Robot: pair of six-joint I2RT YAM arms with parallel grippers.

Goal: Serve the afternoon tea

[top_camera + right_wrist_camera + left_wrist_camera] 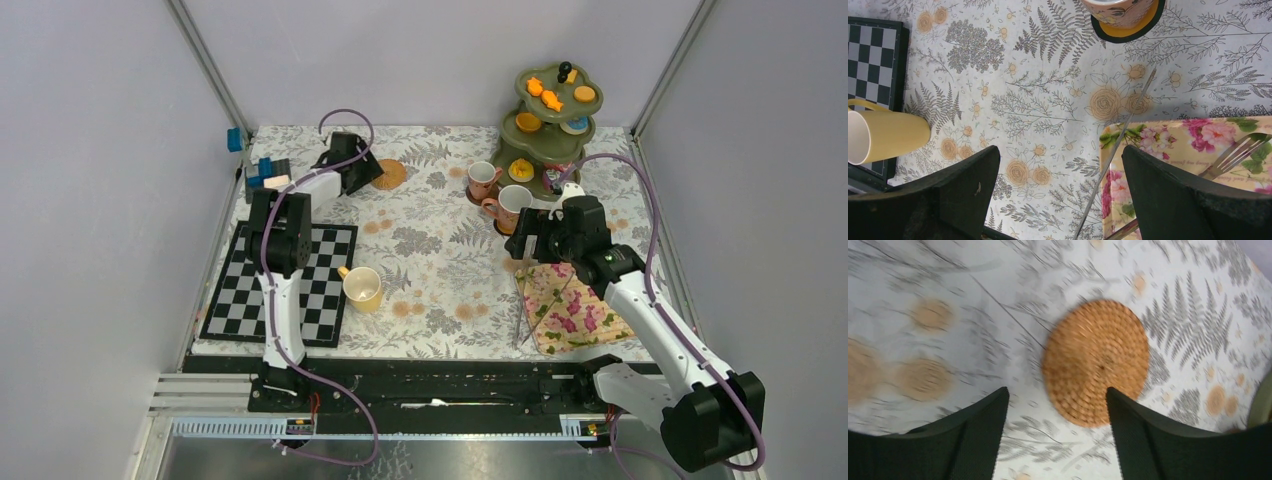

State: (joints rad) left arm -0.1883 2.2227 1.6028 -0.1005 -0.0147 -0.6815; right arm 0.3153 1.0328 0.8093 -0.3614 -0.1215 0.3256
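Note:
A round woven brown coaster [1095, 362] lies flat on the floral cloth at the back left [390, 174]. My left gripper [1057, 395] hovers just over its near edge, open, with nothing between its fingers [368, 172]. A yellow mug [362, 288] stands upright at the chessboard's edge [888, 135]. Two pinkish mugs [483, 180] [513, 205] stand on dark coasters by the olive-green three-tier stand [550, 125], which carries small orange and yellow treats. My right gripper [1060, 150] is open and empty above the cloth [525, 245], in front of the nearer pink mug [1120, 10].
A black-and-white chessboard [285, 285] lies at the left. A pink floral napkin [570, 305] at the right holds a fork [1233, 155], with a knife [1118, 145] along its left edge. Blue and dark blocks [265, 172] sit at the back left. Enclosure walls ring the table.

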